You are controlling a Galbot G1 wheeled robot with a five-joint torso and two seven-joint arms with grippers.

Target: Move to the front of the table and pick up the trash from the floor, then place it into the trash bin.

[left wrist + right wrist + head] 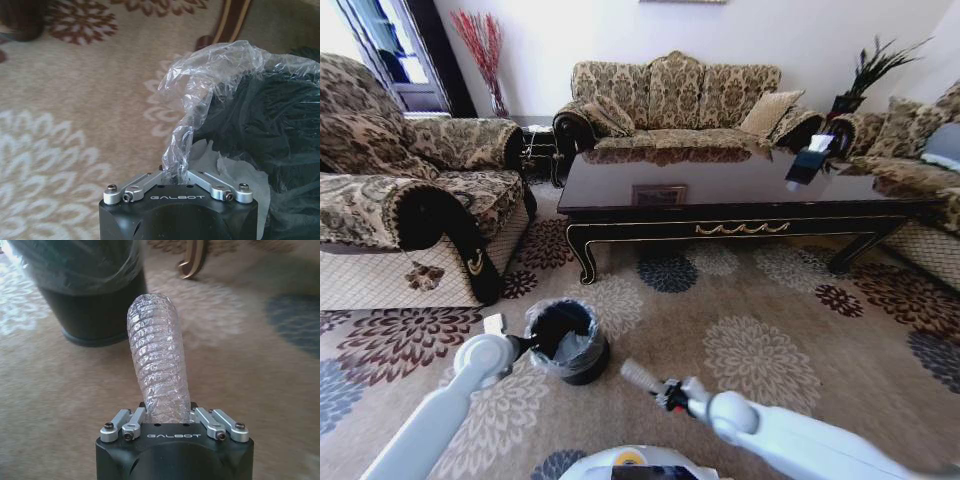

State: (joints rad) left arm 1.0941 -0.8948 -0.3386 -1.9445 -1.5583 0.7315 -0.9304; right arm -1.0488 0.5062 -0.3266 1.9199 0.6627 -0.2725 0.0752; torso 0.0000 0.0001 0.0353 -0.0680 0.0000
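I can read one word, "GALBOT", in pale capitals. On my left wrist view it stands on the black body of the left gripper, at lower centre of the frame. On my right wrist view the same word sits on the right gripper body, again lower centre.

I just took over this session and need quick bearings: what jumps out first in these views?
The right tool is shut on a ribbed clear plastic bottle, held low over the patterned carpet just beside the black trash bin. The left tool pinches the bin's translucent bag liner at the rim. Behind them stands the glossy dark coffee table, ringed by sofas.
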